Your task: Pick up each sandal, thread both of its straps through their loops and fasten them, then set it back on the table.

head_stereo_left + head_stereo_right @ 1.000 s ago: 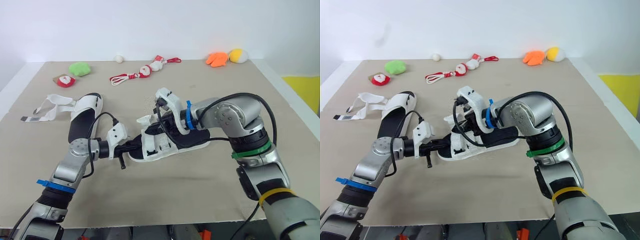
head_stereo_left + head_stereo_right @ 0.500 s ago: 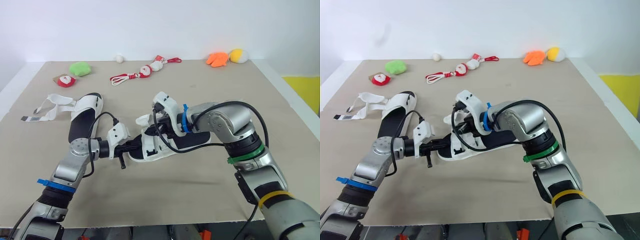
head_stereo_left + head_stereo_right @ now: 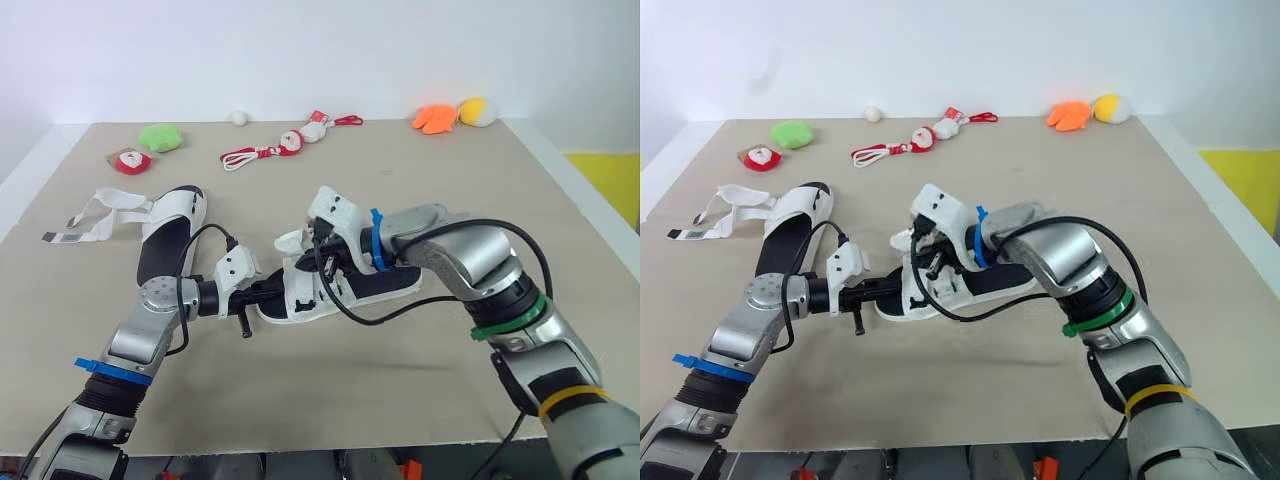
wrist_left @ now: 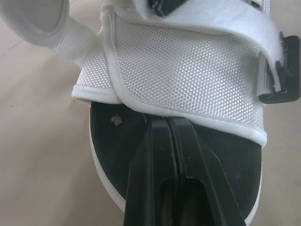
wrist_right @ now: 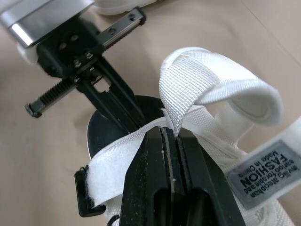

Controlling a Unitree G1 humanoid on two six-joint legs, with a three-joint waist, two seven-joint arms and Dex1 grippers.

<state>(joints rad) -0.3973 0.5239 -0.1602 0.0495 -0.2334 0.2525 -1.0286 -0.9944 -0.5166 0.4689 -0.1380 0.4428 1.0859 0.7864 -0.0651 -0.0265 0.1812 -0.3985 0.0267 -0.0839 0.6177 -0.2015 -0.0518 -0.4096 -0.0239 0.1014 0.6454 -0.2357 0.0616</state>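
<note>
Leftmost, a second sandal (image 3: 165, 235) lies on the table (image 3: 420, 170), its straps splayed loose. Next, the left gripper (image 4: 163, 123) has its fingers pinched together at the toe-end hem of the middle sandal (image 3: 390, 285), near the table's centre. The right gripper (image 5: 170, 134) is clamped on that sandal's looped white strap (image 5: 207, 89).

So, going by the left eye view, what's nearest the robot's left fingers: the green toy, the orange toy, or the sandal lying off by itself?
1. Lone sandal, close by on the left.
2. Green toy, back left of the table.
3. Orange toy, back right, farthest.
</note>
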